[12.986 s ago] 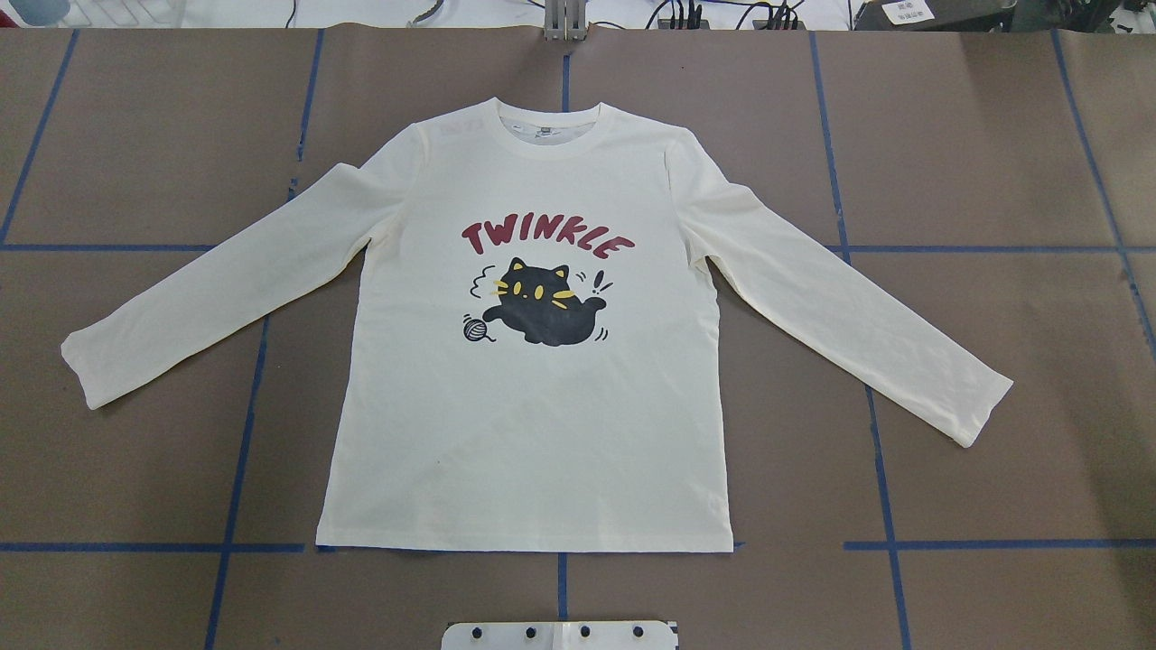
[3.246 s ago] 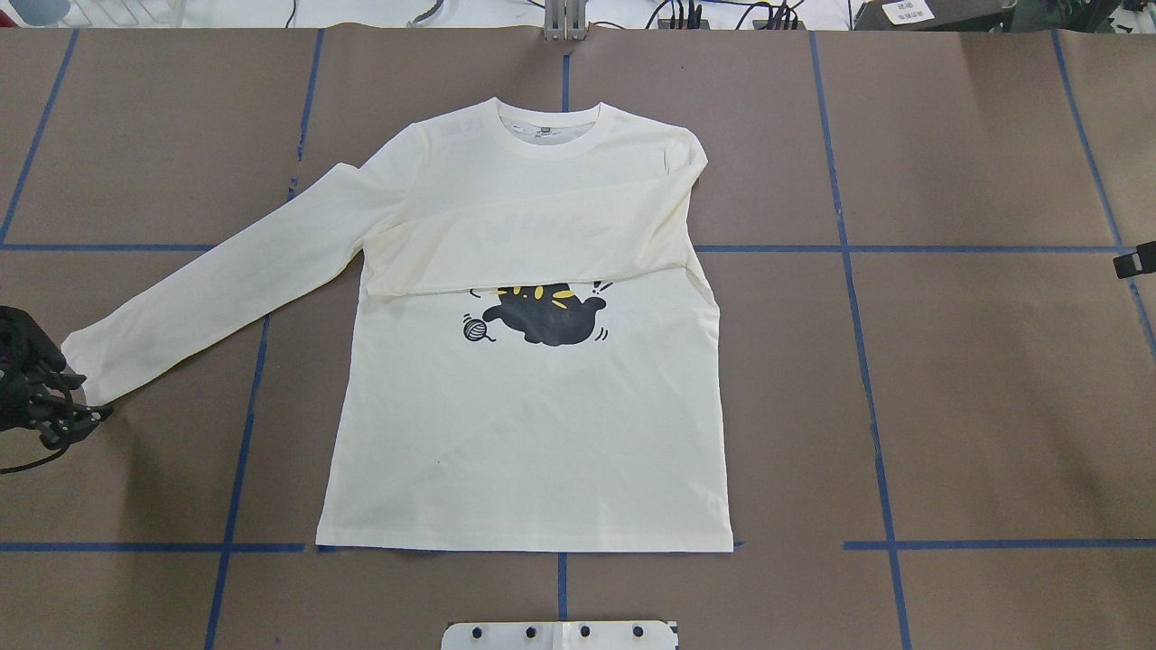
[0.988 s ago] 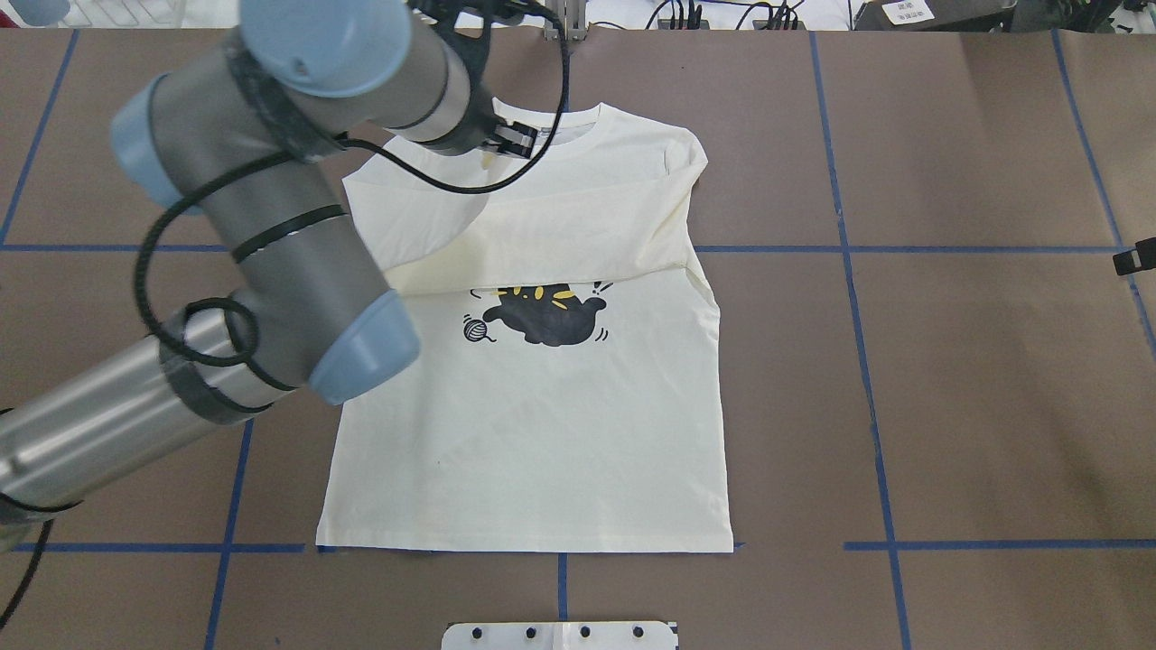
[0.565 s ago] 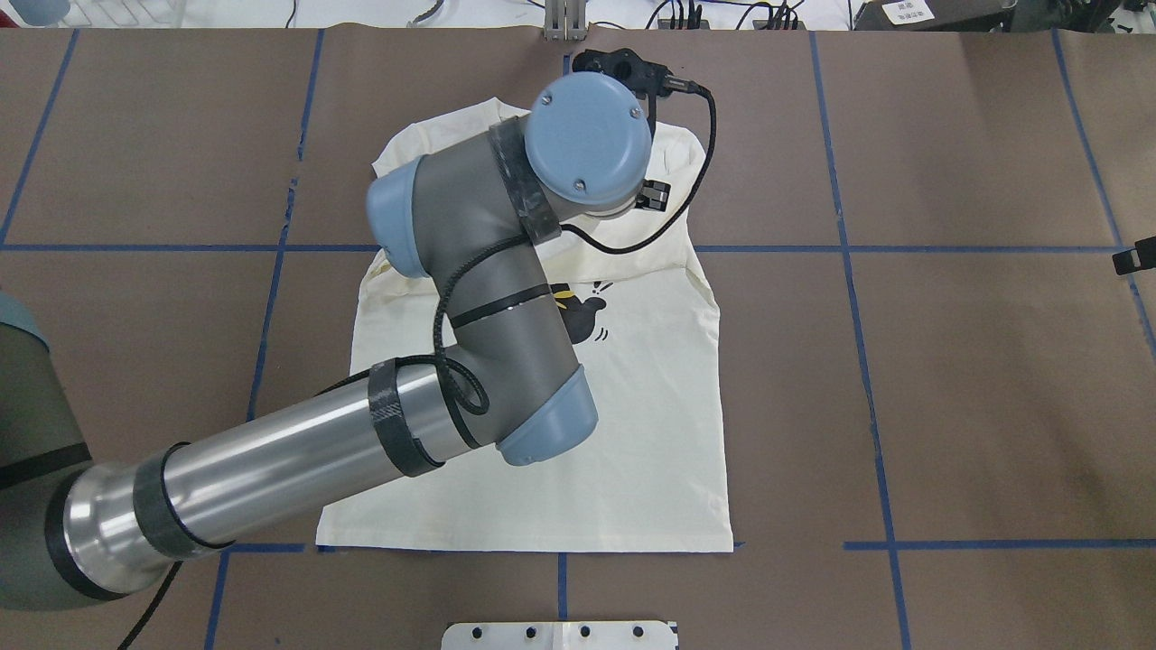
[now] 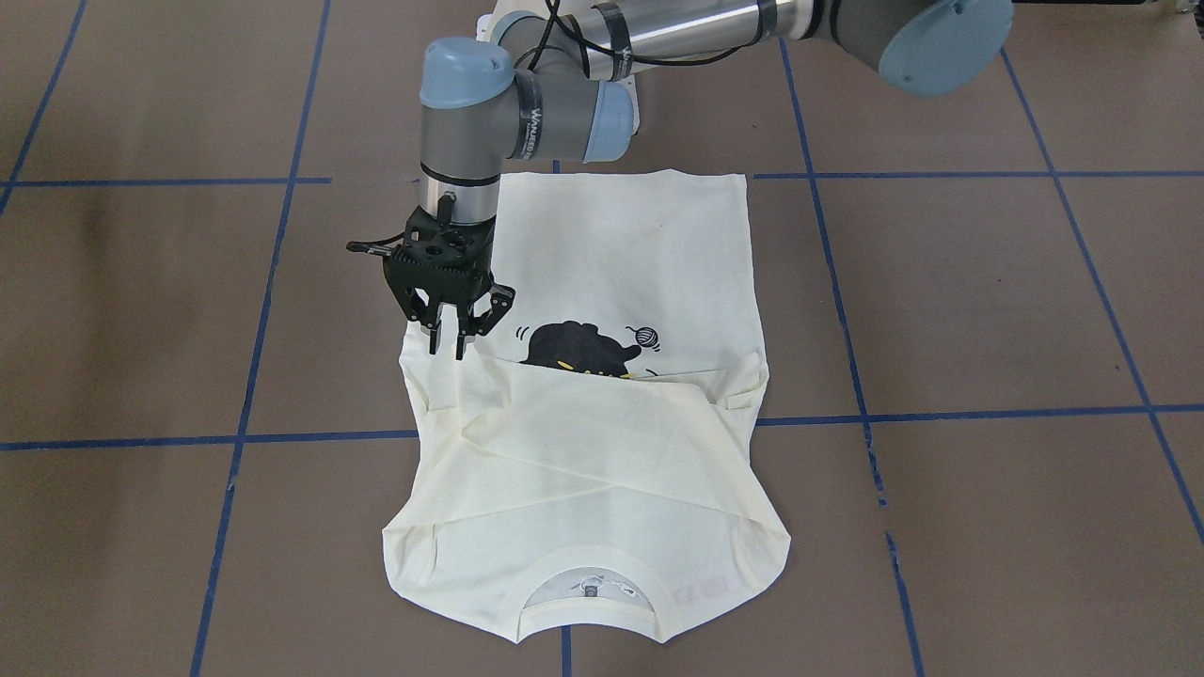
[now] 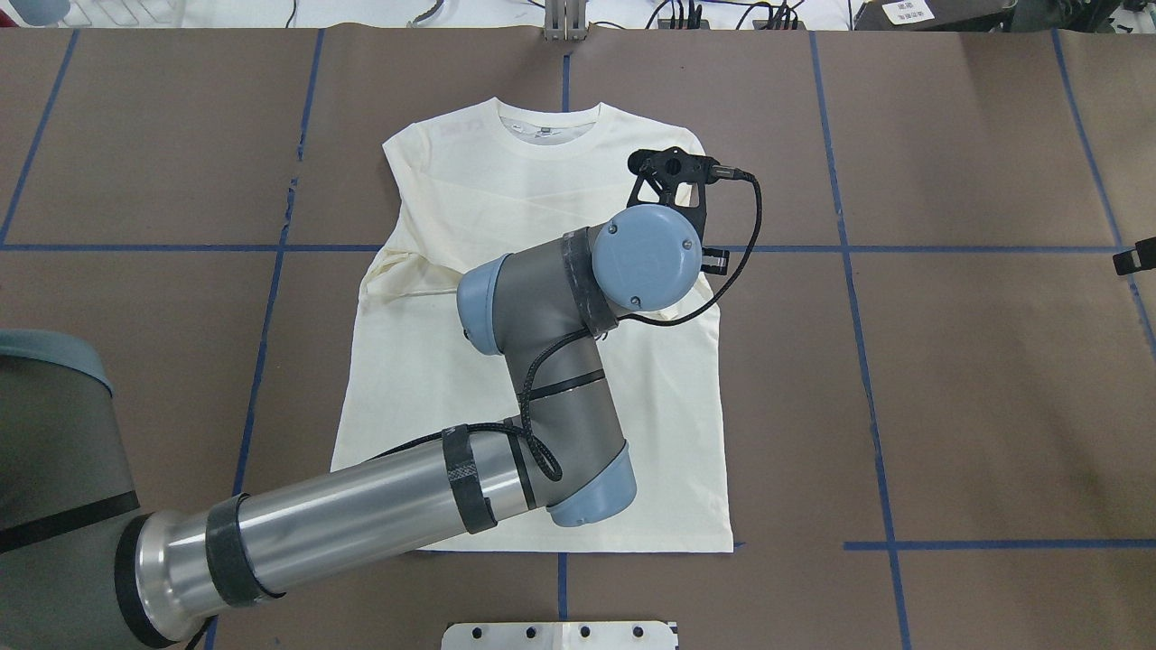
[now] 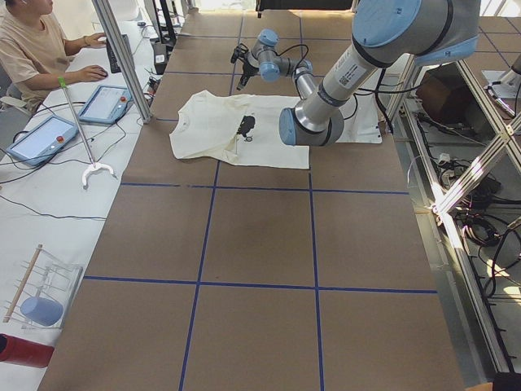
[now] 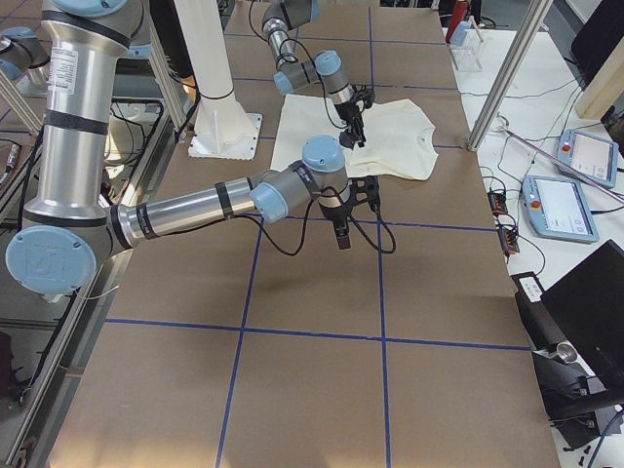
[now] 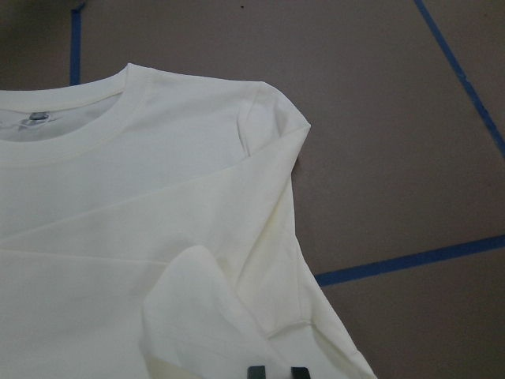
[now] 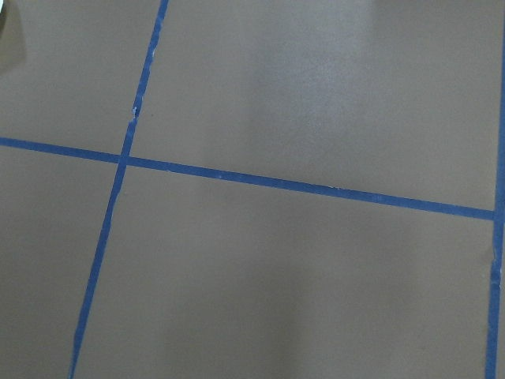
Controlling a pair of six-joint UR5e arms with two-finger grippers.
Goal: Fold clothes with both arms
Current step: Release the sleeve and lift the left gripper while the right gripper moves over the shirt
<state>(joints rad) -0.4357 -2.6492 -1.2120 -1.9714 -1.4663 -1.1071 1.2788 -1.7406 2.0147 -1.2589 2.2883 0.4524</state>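
The cream shirt (image 5: 611,244) lies flat, print side up, its collar (image 6: 551,135) at the table's far side. Both sleeves are folded across the chest, and only part of the black cat (image 5: 574,348) shows. My left arm (image 6: 542,361) reaches over the shirt. My left gripper (image 5: 448,353) hangs at the shirt's far-side edge with its fingertips letting go of the end of the top sleeve (image 5: 611,404). In the left wrist view the cuff (image 9: 189,316) curls up beside the gripper (image 9: 276,372). My right gripper (image 8: 339,234) hovers over bare table right of the shirt; I cannot tell if it is open.
Blue tape lines (image 10: 276,183) grid the brown table. A white base plate (image 6: 560,635) sits at the near edge. A seated person (image 7: 32,49) with tablets (image 7: 110,102) is at the side desk. A white pedestal (image 8: 224,127) stands behind the shirt.
The left arm has drawn the sleeve from the shirt's left side across the chest and toward the hem. The lettering is now covered. The right arm has shifted sideways.
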